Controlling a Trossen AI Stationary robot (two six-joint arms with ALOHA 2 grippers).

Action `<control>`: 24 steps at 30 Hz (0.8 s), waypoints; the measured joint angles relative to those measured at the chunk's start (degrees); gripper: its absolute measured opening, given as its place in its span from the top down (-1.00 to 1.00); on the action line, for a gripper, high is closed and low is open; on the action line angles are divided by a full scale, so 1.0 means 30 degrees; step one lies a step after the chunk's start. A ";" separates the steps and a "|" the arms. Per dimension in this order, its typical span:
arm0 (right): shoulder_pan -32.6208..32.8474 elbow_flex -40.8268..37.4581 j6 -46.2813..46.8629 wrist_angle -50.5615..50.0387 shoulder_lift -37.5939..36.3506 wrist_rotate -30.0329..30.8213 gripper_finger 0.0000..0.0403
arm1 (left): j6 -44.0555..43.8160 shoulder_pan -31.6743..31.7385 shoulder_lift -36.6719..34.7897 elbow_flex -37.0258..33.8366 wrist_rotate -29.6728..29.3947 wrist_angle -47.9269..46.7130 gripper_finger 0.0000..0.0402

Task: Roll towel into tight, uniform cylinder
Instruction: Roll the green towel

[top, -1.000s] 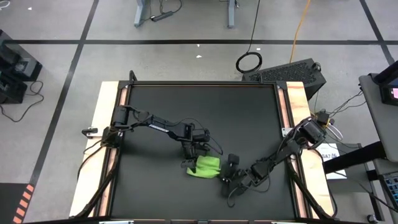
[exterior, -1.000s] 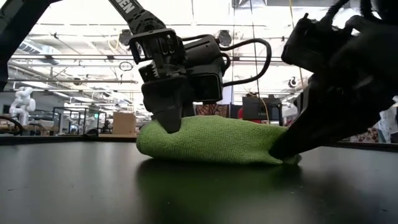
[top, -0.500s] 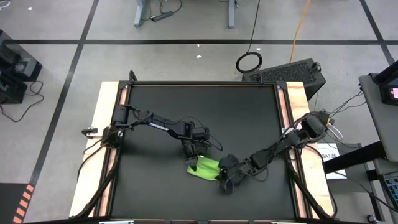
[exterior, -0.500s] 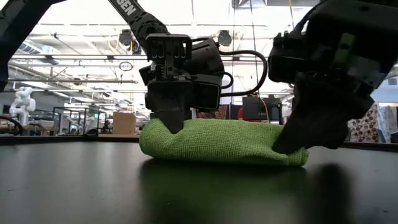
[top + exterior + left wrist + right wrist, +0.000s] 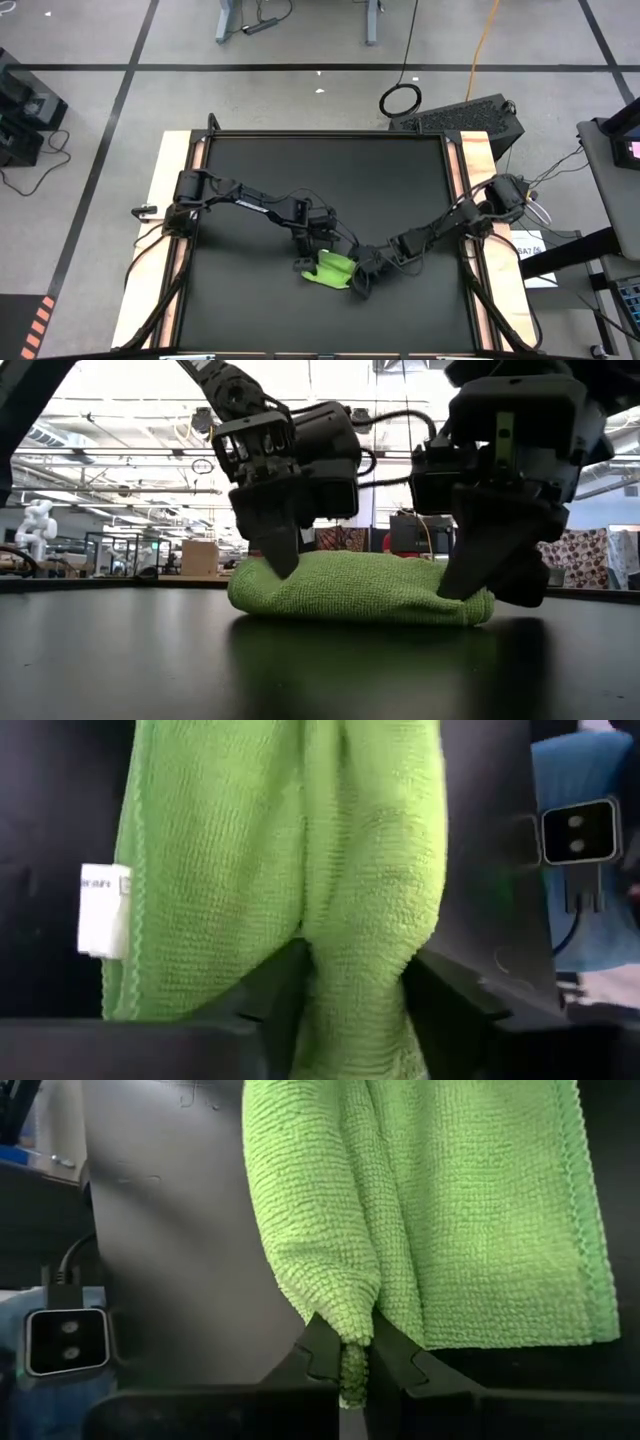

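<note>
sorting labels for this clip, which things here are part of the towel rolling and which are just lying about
Part of the job:
- towel, bunched on the black mat
- left gripper, fingers astride a fold
- right gripper, shut on a fold

Just lying about:
- cable coil on the floor
- keyboard beyond the table

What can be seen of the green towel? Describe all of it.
The towel is a small lime-green cloth of nubbly, soft-looking weave, lying folded into a low, loose bundle on the black mat, near its front middle. A white label sits at one hemmed edge. The right gripper is shut on a fold at one end; the left gripper straddles the other end, fingers parted around a bulge of cloth.
</note>
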 joint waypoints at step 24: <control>-0.1516 -0.0073 0.0838 0.0157 -0.0007 -0.2558 0.94 | 0.6492 -0.3524 -0.3955 0.0007 -0.8015 -0.1356 -0.43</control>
